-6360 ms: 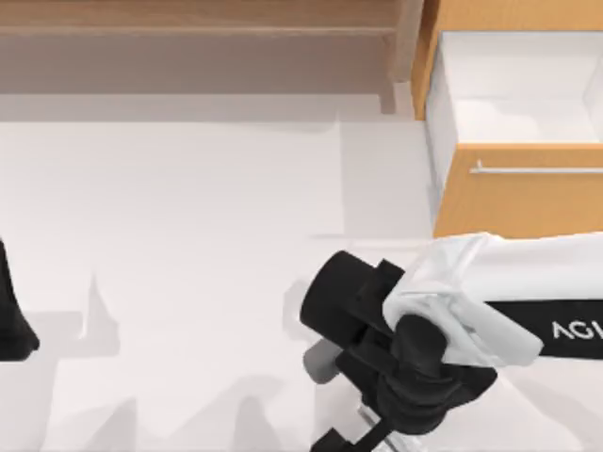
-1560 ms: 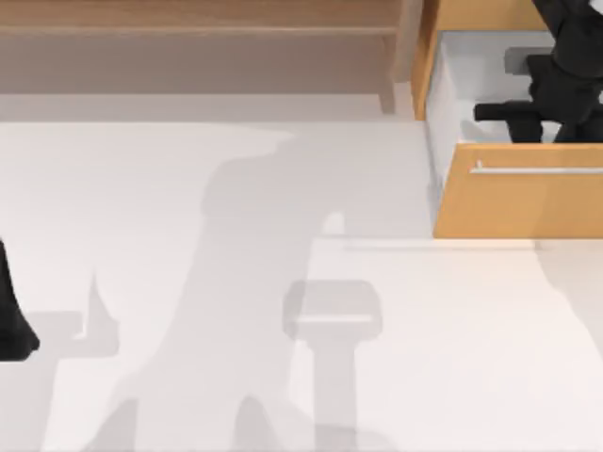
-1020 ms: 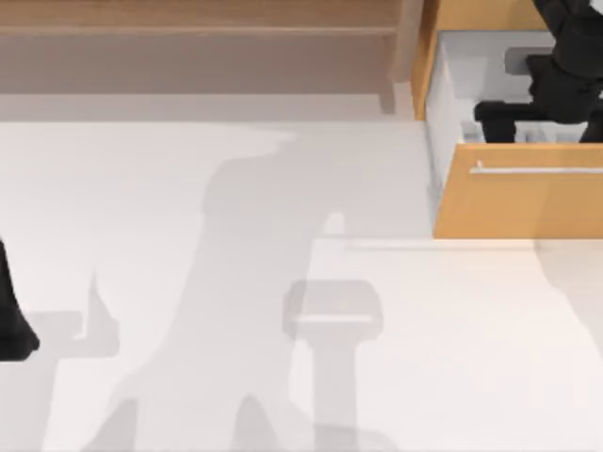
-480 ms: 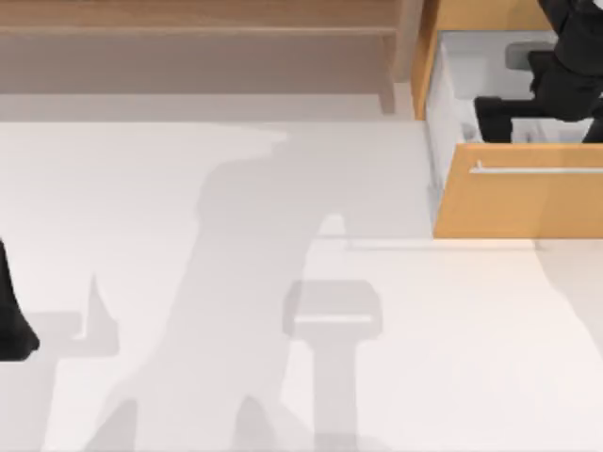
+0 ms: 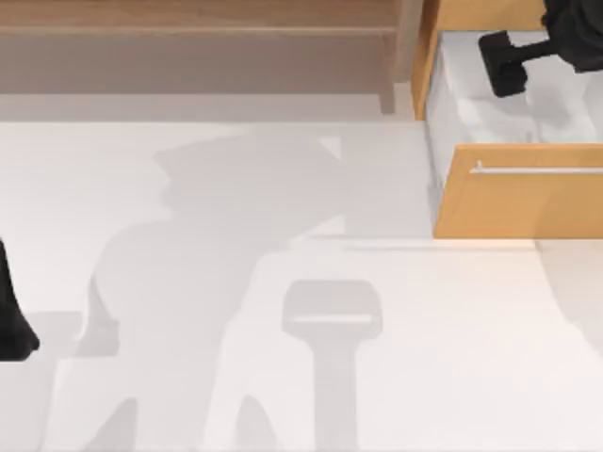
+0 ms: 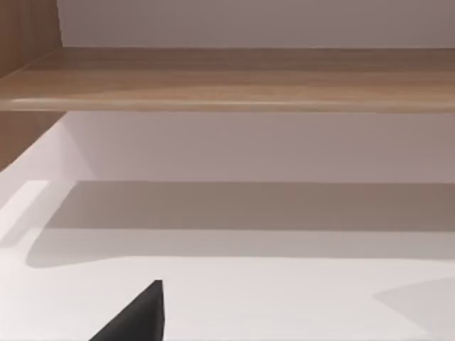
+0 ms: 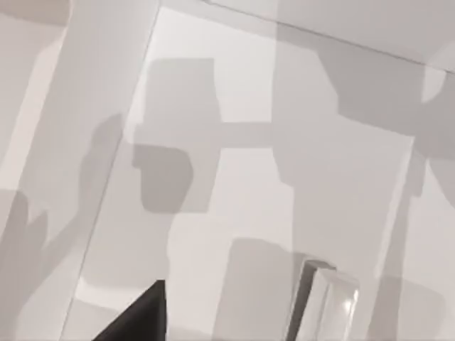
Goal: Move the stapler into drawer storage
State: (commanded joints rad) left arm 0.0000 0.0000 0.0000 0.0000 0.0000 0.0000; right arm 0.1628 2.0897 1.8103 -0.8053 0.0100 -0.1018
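Note:
The drawer (image 5: 518, 202) stands pulled out at the table's right, with an orange-tan front, a silver bar handle (image 5: 537, 169) and a white inside (image 5: 471, 104). My right gripper (image 5: 504, 66) hovers open above the drawer's back part, holding nothing. In the right wrist view the stapler (image 7: 328, 302), a pale glossy bar, lies on the drawer's white floor, apart from my black fingertip (image 7: 142, 316). My left gripper (image 5: 11, 320) stays parked at the table's left edge, open.
A dull brown wooden shelf unit (image 5: 198, 47) runs along the back of the table, left of the drawer; the left wrist view faces its board (image 6: 227, 78). Arm shadows fall across the white tabletop (image 5: 283, 282).
My right gripper has lifted from low inside the drawer toward its back, leaving the stapler on the drawer floor. Earlier that arm was over the table's front middle. The left arm has not moved.

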